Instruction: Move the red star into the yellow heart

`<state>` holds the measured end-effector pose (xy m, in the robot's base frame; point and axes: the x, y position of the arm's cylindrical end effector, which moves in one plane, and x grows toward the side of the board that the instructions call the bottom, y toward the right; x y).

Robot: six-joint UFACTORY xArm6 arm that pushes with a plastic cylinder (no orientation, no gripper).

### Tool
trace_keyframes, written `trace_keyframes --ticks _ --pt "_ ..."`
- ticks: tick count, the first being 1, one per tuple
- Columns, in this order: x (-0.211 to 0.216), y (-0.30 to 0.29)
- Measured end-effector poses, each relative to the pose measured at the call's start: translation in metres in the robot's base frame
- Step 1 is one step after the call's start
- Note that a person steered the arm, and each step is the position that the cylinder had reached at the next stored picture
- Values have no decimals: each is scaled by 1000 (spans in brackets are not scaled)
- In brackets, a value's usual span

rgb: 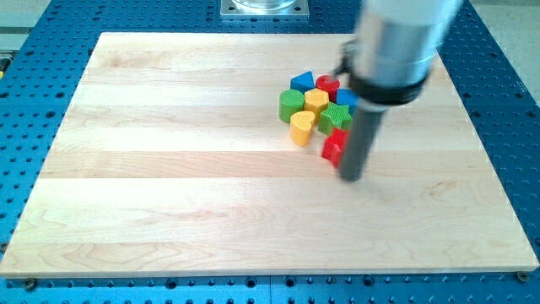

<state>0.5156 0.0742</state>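
Tip (351,176) touched red star (334,146) just right of yellow heart (301,127); tabletop (169,194) lay open leftward; no claw fitted.

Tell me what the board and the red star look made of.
Board: pale wood, satin finish, with visible grain and plank seams. Red star, touching my tip: probably painted wood or plastic; its colour is solid, grainless and matte.

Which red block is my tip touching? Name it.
The red star, at the cluster's lower right edge, right against my tip. The other red block sits at the cluster's top, beside the blue block, away from the tip.
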Motion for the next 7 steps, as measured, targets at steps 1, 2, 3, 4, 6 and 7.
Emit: trace_keyframes --ticks 1,2,3,4,6,7 --pt "17 -5" --pt "-10 83" --pt "-26 37" --pt "-40 26" --pt "-9 22" --pt "-16 -5"
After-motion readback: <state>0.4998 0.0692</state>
